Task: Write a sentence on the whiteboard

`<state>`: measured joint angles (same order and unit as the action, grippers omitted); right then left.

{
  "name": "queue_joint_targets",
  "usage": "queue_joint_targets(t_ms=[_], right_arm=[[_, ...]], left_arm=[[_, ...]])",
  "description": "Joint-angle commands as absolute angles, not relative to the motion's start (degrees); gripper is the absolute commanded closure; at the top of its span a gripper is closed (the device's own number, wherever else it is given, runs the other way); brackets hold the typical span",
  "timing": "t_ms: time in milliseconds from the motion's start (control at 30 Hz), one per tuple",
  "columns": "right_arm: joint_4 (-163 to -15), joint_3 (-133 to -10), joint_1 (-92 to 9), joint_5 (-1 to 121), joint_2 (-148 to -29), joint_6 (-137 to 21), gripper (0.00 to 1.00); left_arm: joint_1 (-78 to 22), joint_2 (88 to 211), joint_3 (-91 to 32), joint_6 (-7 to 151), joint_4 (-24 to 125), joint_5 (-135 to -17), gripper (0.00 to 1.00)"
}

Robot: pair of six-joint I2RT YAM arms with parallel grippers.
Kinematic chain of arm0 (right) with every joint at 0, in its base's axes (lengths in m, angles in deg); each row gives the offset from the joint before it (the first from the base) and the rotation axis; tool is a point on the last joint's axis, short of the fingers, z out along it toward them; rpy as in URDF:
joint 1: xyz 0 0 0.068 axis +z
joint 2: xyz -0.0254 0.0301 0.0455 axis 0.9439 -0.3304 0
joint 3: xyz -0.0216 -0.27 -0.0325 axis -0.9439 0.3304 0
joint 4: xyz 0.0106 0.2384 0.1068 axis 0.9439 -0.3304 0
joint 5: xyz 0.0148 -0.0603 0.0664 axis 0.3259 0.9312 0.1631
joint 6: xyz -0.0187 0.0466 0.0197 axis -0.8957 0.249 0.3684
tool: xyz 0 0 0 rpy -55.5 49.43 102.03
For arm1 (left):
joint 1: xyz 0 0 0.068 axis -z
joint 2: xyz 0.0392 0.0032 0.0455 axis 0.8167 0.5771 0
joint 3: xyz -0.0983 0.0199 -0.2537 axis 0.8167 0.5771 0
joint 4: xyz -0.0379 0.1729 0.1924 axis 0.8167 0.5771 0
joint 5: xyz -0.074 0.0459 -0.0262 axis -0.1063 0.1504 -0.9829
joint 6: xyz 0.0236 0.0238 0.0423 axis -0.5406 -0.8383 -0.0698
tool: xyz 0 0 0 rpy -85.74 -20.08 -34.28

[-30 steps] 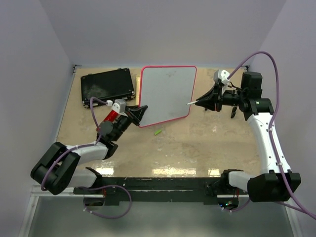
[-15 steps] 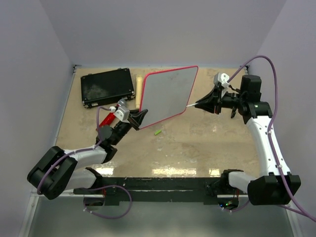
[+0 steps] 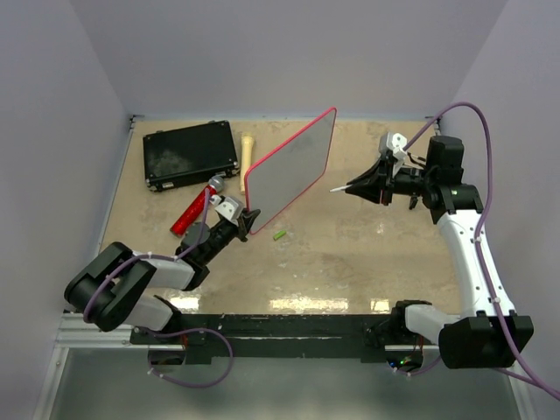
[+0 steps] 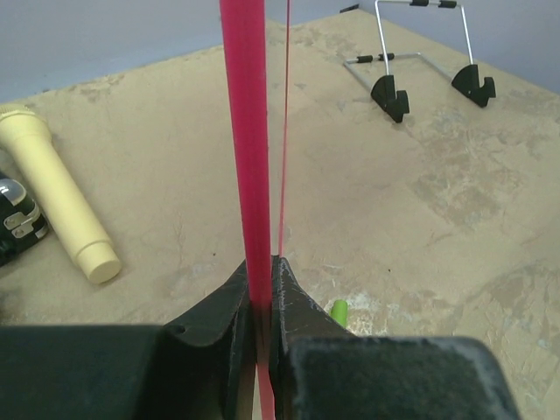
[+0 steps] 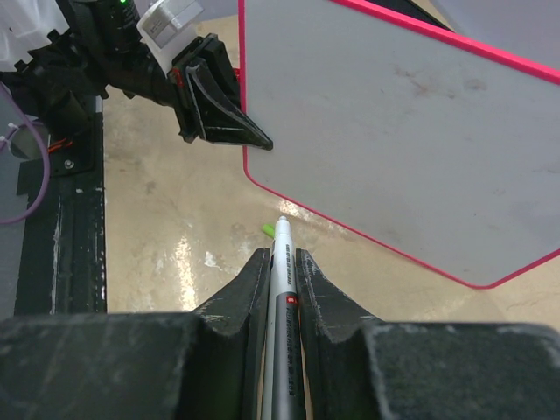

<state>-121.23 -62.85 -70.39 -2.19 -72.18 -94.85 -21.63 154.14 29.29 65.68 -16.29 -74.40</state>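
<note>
The whiteboard [image 3: 289, 166], white with a red-pink rim, is tilted up on edge. My left gripper [image 3: 249, 219] is shut on its lower left corner; the left wrist view shows the rim [image 4: 248, 149] edge-on between the jaws. The right wrist view shows its blank face [image 5: 394, 122]. No sentence shows on it. My right gripper [image 3: 360, 185] is shut on a white marker [image 5: 282, 289], whose tip [image 3: 335, 188] points at the board from a short gap to its right. The left gripper [image 5: 229, 122] also shows in the right wrist view.
A black case [image 3: 191, 154] lies at the back left. A cream cylinder [image 3: 247, 157] and a red toy microphone [image 3: 191, 213] lie beside it. A green cap [image 3: 279, 234] lies on the table below the board. A wire stand [image 4: 420, 66] stands further off.
My left gripper has lowered and tipped the whiteboard from a slant to nearly upright. The right gripper with the marker has held nearly still.
</note>
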Motion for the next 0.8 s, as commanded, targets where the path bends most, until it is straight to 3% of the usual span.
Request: queue_joint_targets(t_ms=[0, 233, 433, 767], right_arm=[[-119.84, -62.69, -70.53, -4.0, -71.15, -94.69, 1.0], [-119.75, -62.6, -70.53, -4.0, -71.15, -94.69, 1.0], [-119.75, -62.42, -70.53, -4.09, -71.15, -94.69, 1.0], [-119.66, -62.33, -70.62, -4.09, -71.07, -94.69, 1.0]], left_arm=[[-22.32, 155.76, 29.5, 63.28, -22.73, -73.43, 1.0], [-23.64, 158.05, 29.67, 64.86, -27.03, -73.69, 1.0], [-24.17, 159.89, 29.67, 65.47, -29.06, -73.87, 0.91], [-24.26, 163.06, 30.37, 64.77, -31.61, -73.87, 0.89]])
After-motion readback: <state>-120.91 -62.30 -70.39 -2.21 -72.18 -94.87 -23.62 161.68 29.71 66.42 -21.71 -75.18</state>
